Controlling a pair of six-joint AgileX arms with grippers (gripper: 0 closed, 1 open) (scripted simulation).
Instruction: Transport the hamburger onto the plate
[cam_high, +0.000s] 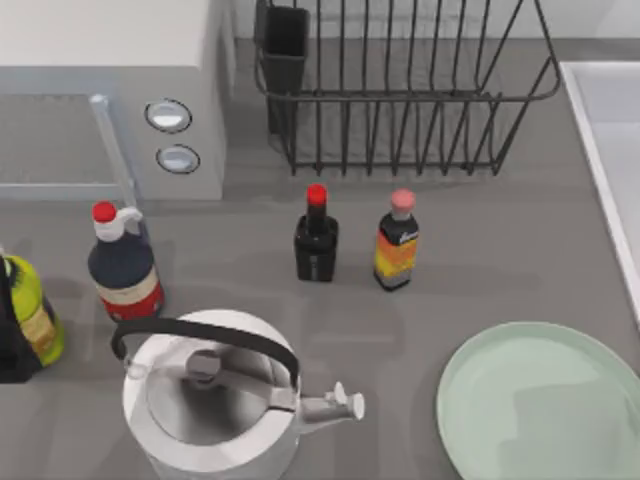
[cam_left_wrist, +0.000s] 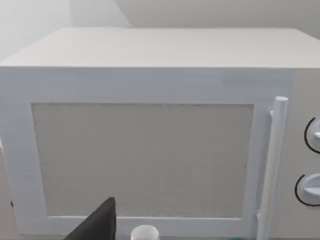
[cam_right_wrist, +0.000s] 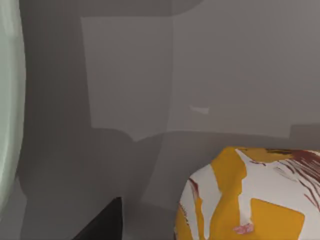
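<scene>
Mint-green plate, one, empty; four bottles, one kettle; grippers' openness unclear.

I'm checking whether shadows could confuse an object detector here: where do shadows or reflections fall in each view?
Top view: a soft square shadow lies on the plate, and faint shadows trail beside the bottles on the table. Left wrist view: the microwave is evenly lit, without glare. Right wrist view: broad, hard-edged shadows cross the grey surface beside the hamburger.

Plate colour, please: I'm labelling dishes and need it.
The plate is a plain, glossy pale mint green with no pattern, clearest in the top view.
</scene>
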